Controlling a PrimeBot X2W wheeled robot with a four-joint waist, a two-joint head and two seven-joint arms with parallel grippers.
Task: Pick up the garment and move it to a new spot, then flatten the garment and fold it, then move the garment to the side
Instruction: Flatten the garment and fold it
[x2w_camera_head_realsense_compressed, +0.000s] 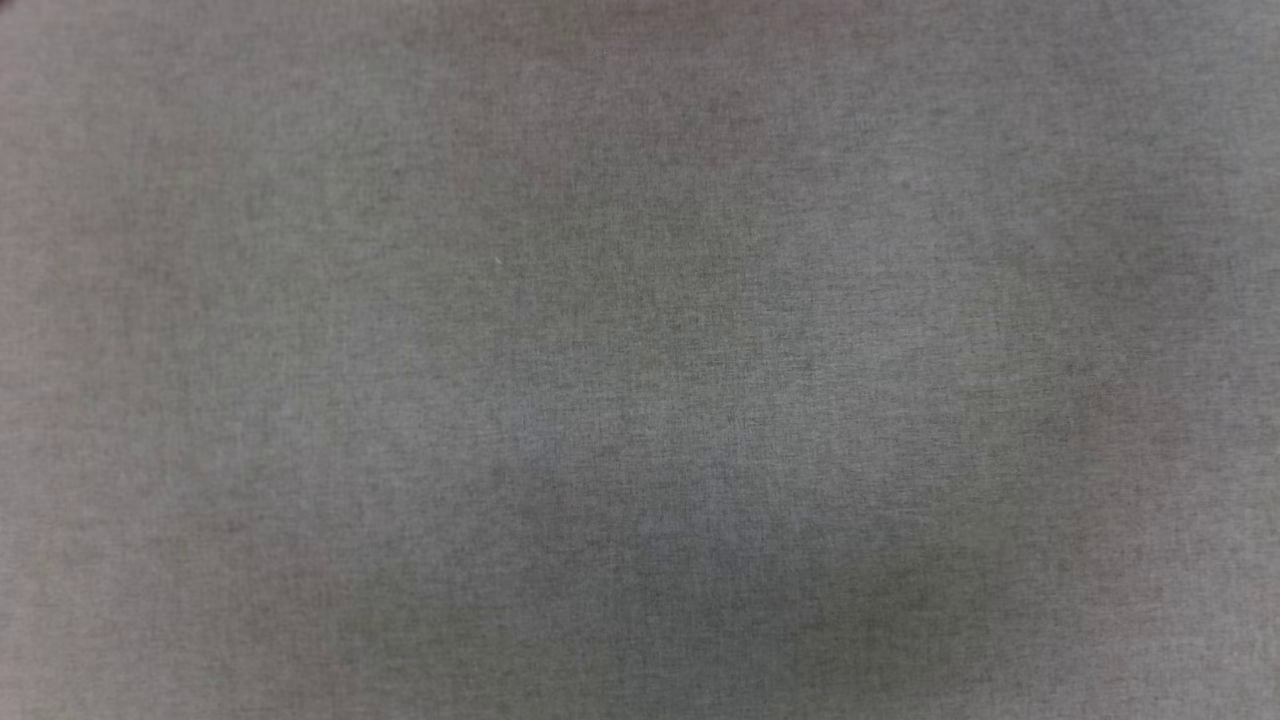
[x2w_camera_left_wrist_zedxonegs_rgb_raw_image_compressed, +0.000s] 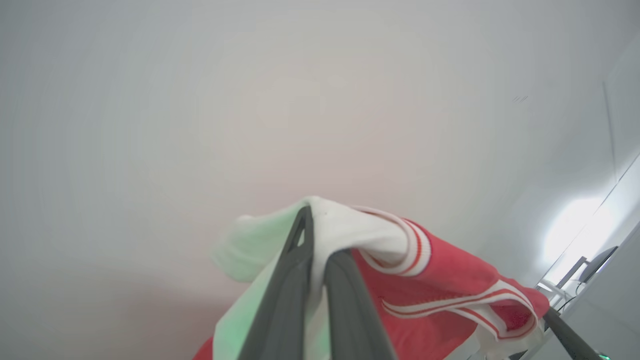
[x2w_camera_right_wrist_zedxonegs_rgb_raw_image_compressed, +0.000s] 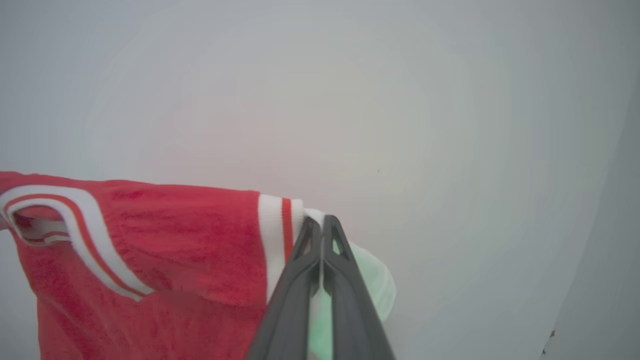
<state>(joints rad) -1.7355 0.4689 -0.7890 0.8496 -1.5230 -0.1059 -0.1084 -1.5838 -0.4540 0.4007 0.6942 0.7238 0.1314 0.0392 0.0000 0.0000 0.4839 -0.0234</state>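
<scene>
My head view gives me a grey woven cloth (x2w_camera_head_realsense_compressed: 640, 360) from edge to edge, evenly lit and a little soft in focus.

On the left wrist view, the left gripper (x2w_camera_left_wrist_zedxonegs_rgb_raw_image_compressed: 322, 232) is closed on the garment (x2w_camera_left_wrist_zedxonegs_rgb_raw_image_compressed: 440, 280): its two dark fingers pinch a white sleeve (x2w_camera_left_wrist_zedxonegs_rgb_raw_image_compressed: 350, 230) near its red-striped cuff, and the fabric bunches over the fingertips. The sleeve's near side looks green-tinted. From there the red body hangs away to the right, off any surface, with a pale wall (x2w_camera_left_wrist_zedxonegs_rgb_raw_image_compressed: 200, 100) behind it. At the shirt's far end, one more dark finger (x2w_camera_left_wrist_zedxonegs_rgb_raw_image_compressed: 562, 325) comes out from behind the striped neckline.

On the right wrist view, the right gripper (x2w_camera_right_wrist_zedxonegs_rgb_raw_image_compressed: 321, 220) is clamped tight, fingers pressed together on the other white sleeve (x2w_camera_right_wrist_zedxonegs_rgb_raw_image_compressed: 370, 280), just beside its red-and-white trim. The red fabric stretches left from the grip and drapes down, and the curved striped neckline (x2w_camera_right_wrist_zedxonegs_rgb_raw_image_compressed: 85, 225) sits at the far left.

So the garment is held up in the air between both grippers, one sleeve in each.
</scene>
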